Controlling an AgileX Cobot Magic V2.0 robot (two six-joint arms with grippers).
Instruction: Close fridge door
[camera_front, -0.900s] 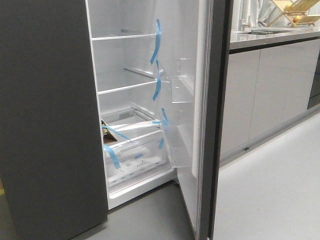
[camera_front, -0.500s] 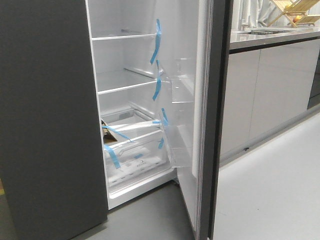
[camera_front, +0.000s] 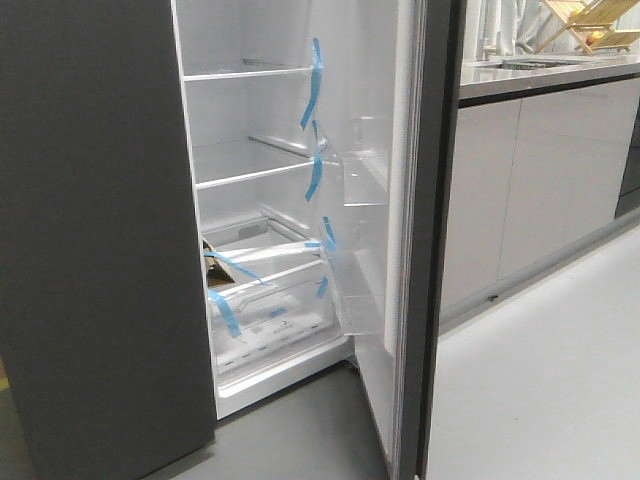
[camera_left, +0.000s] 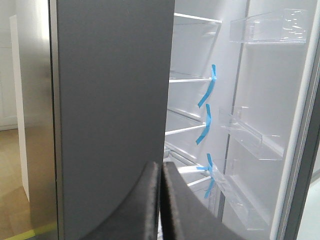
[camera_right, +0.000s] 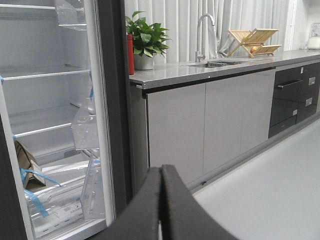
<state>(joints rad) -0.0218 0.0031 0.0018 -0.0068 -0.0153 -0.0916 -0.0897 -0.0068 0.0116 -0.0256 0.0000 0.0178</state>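
The fridge door stands wide open, seen edge-on in the front view. Its white inner lining with clear bins faces the open fridge compartment, which has shelves, drawers and blue tape strips. The left wrist view shows the door's lining and bins. The right wrist view shows the door's dark edge. My left gripper is shut and empty, in front of the dark grey panel beside the compartment. My right gripper is shut and empty, in front of the door's edge and apart from it. Neither gripper shows in the front view.
A dark grey panel stands left of the compartment. Pale grey cupboard fronts run right of the door under a worktop with a tap, a plant and a wooden rack. Grey floor lies to the right.
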